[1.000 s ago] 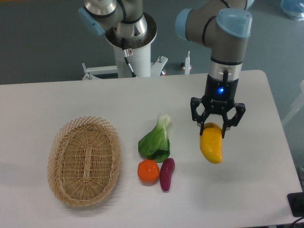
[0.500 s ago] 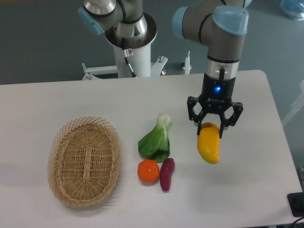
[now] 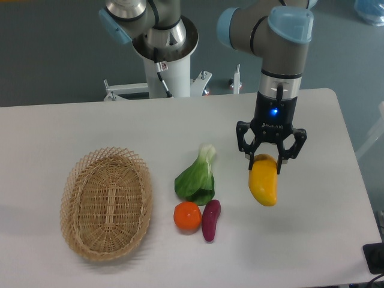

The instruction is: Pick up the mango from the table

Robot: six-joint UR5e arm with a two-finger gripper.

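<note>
Above the table (image 3: 312, 240), jaws clamped around mango (image 3: 264, 183).

The arm (image 3: 282, 54) is built of grey metal tubes with pale blue caps at the joints. Its wrist is a black cylinder with a small blue light. The gripper (image 3: 268, 159) is black with short, dark jaws. A black cable runs down the white base column (image 3: 168, 72).

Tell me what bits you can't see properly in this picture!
- Top end of the mango: tucked inside the end effector, camera view.
- Whether the mango is off the table: hard to see from one view, but it is.
- Black thing at the bottom right: cut off by the edge.
- Blue thing at the top right: cut off too.
</note>
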